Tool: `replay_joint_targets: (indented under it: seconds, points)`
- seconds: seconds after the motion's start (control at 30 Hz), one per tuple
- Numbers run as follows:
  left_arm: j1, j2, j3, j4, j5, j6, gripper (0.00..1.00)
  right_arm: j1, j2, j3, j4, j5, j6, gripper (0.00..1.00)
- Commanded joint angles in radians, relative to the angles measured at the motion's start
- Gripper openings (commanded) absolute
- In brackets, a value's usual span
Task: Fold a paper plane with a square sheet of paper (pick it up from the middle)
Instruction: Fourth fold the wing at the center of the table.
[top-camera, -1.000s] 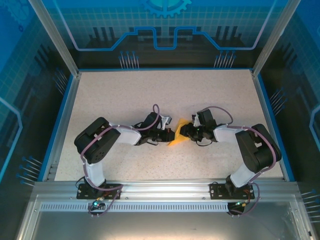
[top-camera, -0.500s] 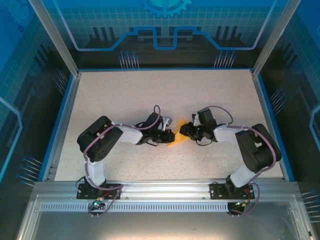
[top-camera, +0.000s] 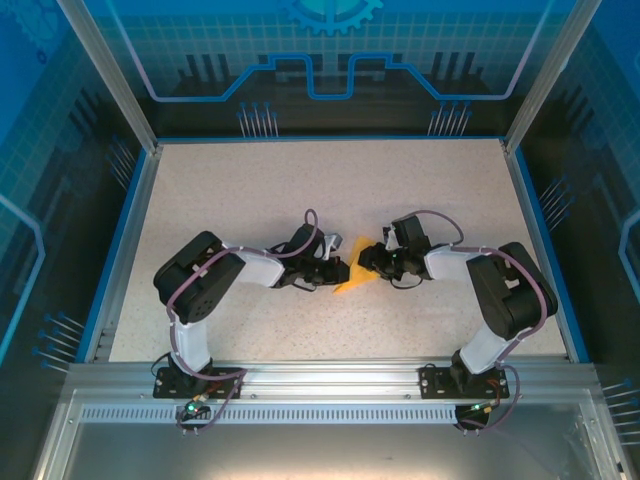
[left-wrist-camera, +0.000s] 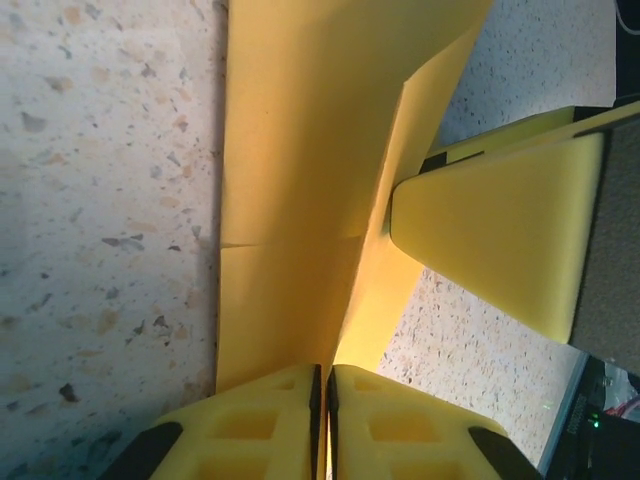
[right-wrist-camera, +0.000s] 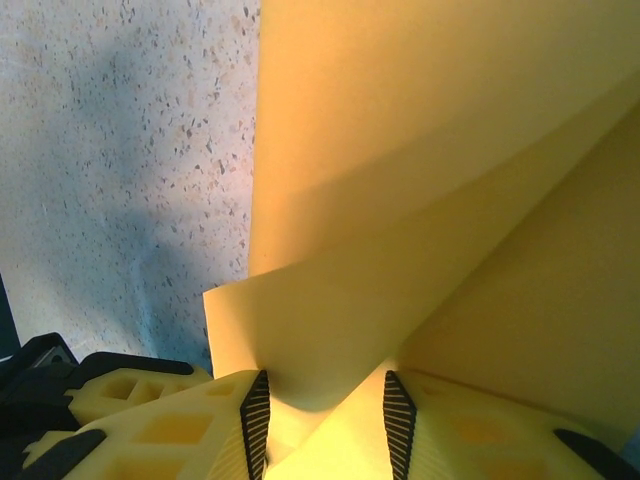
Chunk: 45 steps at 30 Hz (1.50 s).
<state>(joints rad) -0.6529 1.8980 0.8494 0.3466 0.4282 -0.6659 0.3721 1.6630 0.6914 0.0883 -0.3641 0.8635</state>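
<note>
Two grippers, one sheet, one table.

1. Square sheet of paper (top-camera: 350, 281). Orange-yellow, creased rather than flat. From the top camera it reads as a small wedge between the two gripper tips, near the middle of the table and slightly toward the near edge. In the left wrist view it has a broad panel on the left and a narrower flap rising to the right, joined along one long fold. A short layer edge crosses the broad panel. Whether its underside touches the table cannot be told.

2. Left gripper (left-wrist-camera: 322, 395). Its yellow fingers are drawn almost together, with only a thin dark slit between them. The sheet's long fold runs straight into that slit, so the paper is pinched at the fold. From the top camera this gripper sits at the wedge's left side.

3. Right gripper (right-wrist-camera: 325, 410). Its jaws are partly apart, with a moderate gap. A raised fold of the sheet sits in that gap and meets both inner faces, so the paper lies loosely between them. In the left wrist view one of its fingers (left-wrist-camera: 500, 230) presses against the edge of the narrower flap. From the top camera its tip meets the wedge from the right, just beside the left gripper.

4. Table (top-camera: 250, 190). Pale and speckled, with a blue rim.
</note>
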Motion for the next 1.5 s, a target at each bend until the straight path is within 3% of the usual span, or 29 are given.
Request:
replay_joint_targets:
  seconds: [0.0, 0.33, 0.77, 0.97, 1.3, 1.47]
  points:
    - [0.018, -0.019, 0.002, 0.016, 0.040, -0.031, 0.19, -0.012, 0.036, 0.009, -0.089, 0.068, 0.009, 0.40]
    - [0.045, -0.074, -0.044, 0.046, 0.047, -0.050, 0.33, -0.002, 0.064, 0.049, -0.188, 0.128, 0.014, 0.42]
    - [0.047, -0.141, -0.129, 0.161, -0.009, -0.034, 0.34, 0.038, 0.140, 0.169, -0.414, 0.250, 0.068, 0.48]
    - [0.043, -0.152, -0.143, 0.211, -0.012, -0.041, 0.35, 0.056, 0.170, 0.225, -0.505, 0.317, 0.085, 0.44]
    - [0.039, -0.143, -0.112, 0.182, 0.001, -0.024, 0.34, 0.075, 0.220, 0.283, -0.581, 0.359, 0.071, 0.43]
    - [0.019, -0.142, -0.088, 0.151, 0.007, 0.019, 0.28, 0.085, 0.253, 0.314, -0.607, 0.363, 0.076, 0.45]
